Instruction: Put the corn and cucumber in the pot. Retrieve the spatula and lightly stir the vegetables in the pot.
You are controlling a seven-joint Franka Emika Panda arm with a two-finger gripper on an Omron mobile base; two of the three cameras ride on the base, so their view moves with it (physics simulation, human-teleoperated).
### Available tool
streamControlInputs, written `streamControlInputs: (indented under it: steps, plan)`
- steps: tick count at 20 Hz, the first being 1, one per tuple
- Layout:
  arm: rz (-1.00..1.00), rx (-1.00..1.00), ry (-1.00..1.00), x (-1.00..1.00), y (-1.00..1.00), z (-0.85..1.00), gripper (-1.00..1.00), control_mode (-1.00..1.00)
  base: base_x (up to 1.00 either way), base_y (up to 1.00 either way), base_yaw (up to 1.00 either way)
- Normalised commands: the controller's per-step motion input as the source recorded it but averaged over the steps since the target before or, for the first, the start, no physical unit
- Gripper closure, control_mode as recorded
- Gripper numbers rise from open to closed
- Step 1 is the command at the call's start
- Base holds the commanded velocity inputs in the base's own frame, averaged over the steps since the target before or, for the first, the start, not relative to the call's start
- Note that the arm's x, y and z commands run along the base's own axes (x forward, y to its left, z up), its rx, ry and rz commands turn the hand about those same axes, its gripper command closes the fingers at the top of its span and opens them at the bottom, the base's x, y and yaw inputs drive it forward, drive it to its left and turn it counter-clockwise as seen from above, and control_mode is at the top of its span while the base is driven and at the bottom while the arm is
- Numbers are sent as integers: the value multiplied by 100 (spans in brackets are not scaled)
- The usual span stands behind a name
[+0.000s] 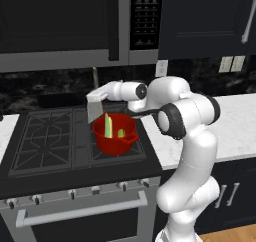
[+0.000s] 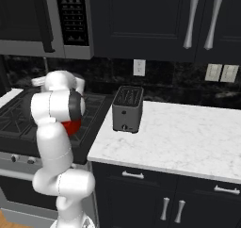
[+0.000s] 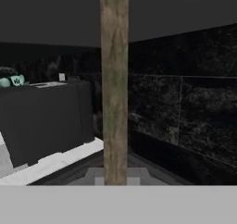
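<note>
The stove point(image 1: 50, 136) carries the red pot point(image 1: 116, 136) near its right edge, beside the white counter point(image 1: 235, 126). The cucumber point(image 1: 107, 126) and the corn point(image 1: 121, 133) stand inside it. The pincer point(image 1: 95, 97), just above the pot's far left rim, grips the spatula point(image 3: 114, 79).

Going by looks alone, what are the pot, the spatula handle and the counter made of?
Pot: glossy bright red, probably enamelled metal. Spatula handle: brownish and streaked, wood-like in the hand view. Counter: white with grey veins, likely polished marble or a look-alike.
</note>
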Motion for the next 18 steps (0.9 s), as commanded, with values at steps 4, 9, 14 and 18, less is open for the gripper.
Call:
streamControlInputs:
  steps: [4,9,14,18]
  plan:
    - [41,24,0,56,-98,-37,100,-100,0,0,0]
    - [42,24,0,47,-100,-32,100,-100,0,0,0]
    - [43,25,0,24,-100,-30,100,-100,0,0,0]
    - [43,25,-1,-3,-100,-17,100,-100,0,0,0]
